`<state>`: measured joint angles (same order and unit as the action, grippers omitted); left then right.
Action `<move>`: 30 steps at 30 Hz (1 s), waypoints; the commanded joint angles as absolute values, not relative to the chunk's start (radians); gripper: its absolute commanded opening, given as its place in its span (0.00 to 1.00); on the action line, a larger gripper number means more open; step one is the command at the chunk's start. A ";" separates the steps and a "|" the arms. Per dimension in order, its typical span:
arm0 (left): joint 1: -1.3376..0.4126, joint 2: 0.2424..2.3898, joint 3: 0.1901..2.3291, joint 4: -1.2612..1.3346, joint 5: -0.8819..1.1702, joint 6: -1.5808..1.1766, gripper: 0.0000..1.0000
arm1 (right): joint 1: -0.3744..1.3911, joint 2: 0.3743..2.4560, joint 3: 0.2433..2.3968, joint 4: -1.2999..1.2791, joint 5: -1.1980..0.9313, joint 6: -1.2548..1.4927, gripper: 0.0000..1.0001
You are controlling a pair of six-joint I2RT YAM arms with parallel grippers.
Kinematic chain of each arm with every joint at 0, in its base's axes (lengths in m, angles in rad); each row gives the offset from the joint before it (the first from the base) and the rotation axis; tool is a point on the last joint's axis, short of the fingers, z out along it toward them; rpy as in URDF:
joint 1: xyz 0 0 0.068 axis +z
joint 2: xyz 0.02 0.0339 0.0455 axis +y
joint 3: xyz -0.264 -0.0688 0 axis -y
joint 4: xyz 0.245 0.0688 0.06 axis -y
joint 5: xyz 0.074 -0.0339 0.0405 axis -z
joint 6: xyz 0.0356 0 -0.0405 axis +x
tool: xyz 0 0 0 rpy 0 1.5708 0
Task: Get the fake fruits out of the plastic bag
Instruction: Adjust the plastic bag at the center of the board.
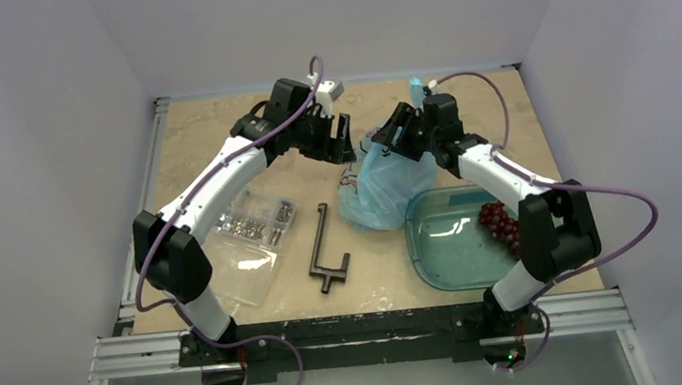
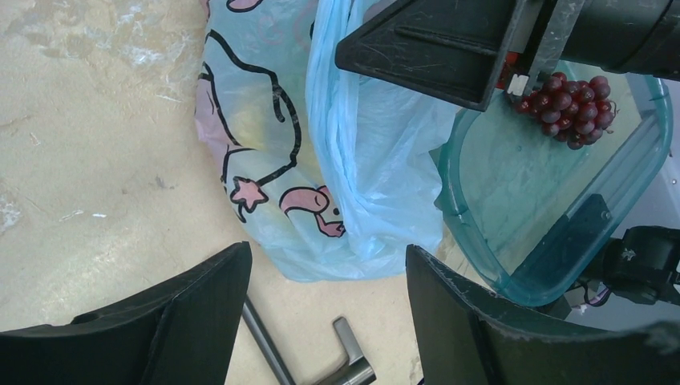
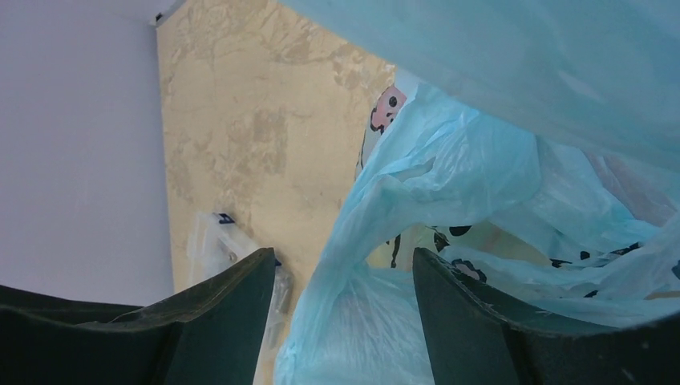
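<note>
The bag (image 1: 386,186) lies slumped on the counter (image 1: 200,140). Its printed side faces my left hand (image 1: 342,143) and its other flank rests against the rim of the green tub (image 1: 446,248). One bunch of grapes (image 1: 501,222) already sits in that tub. I cannot make out what else is in the bag; both wrist views show only a yellowish tint behind the film.

My right hand (image 3: 343,265) is released, fingers spread, and a fold of what looks like the bag's mouth runs up between them. My left hand is likewise released and grasps nothing, hovering over the printed side.

As I judge it, the step in hand is opening the mouth so that a fruit can be reached. I would first clench the right hand on that fold near the rim, catching only film. Then I would lift gently, so the mouth gapes and the whole bag is not dragged along. After that the left hand can enter from the open side, low and slow. The film looks thin and slippery, so a snatch may tear it or tip the bag over the tub. The packet of screws (image 1: 249,234) and the metal bar (image 1: 328,248) lie on my left, apart from the bag and out of the way.
</note>
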<state>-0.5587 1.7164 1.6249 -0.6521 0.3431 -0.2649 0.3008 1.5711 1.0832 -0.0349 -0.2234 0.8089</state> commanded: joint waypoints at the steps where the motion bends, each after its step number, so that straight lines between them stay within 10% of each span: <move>1: -0.556 1.700 1.667 -0.646 0.337 -0.236 0.70 | 0.315 1.597 1.150 -0.010 -0.163 0.796 0.65; 5: -0.554 1.703 1.668 -0.641 0.358 -0.235 0.70 | 0.336 1.655 1.196 -0.006 -0.159 0.757 0.58; 13: -0.473 1.683 1.653 -0.606 0.472 -0.276 0.69 | 0.376 1.646 1.209 0.132 -0.251 0.529 0.02; 22: -0.322 1.647 1.630 -0.518 0.643 -0.364 0.68 | 0.417 1.486 1.127 0.134 -0.542 0.088 0.00; 30: -0.265 1.738 1.616 -0.445 0.834 -0.450 0.68 | 0.658 1.361 0.979 0.016 -0.305 -0.159 0.00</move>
